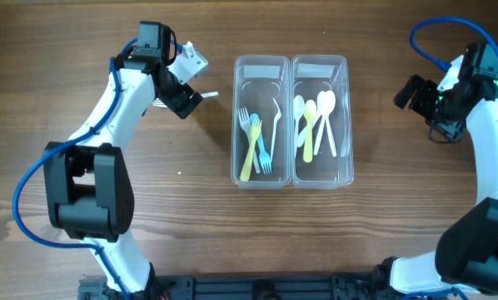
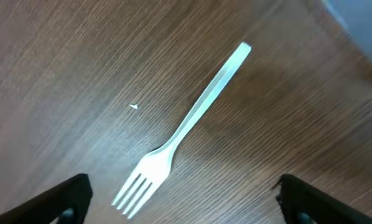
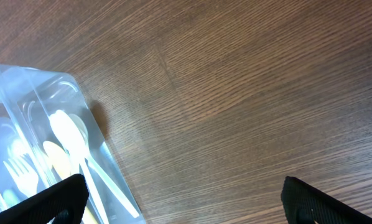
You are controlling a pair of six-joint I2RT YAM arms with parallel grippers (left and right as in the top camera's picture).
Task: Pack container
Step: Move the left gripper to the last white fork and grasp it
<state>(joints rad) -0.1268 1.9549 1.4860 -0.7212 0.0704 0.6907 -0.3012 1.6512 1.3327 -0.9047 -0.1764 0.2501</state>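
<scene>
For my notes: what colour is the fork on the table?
The fork is white; see left wrist view.

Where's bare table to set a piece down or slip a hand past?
Open wood lies between the spoon bin and the right gripper, and along the near side of both bins. Crowded: the bins show no gap between them, and a white fork lies under the left gripper, beside the fork bin.

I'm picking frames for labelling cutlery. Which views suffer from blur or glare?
Left wrist: the white fork is sharp, only the top right corner is smeared. Right wrist: the table grain is crisp, but the clear container glares whitish, dimming its spoons. Overhead: even light, slight sheen on that container's rim.
</scene>
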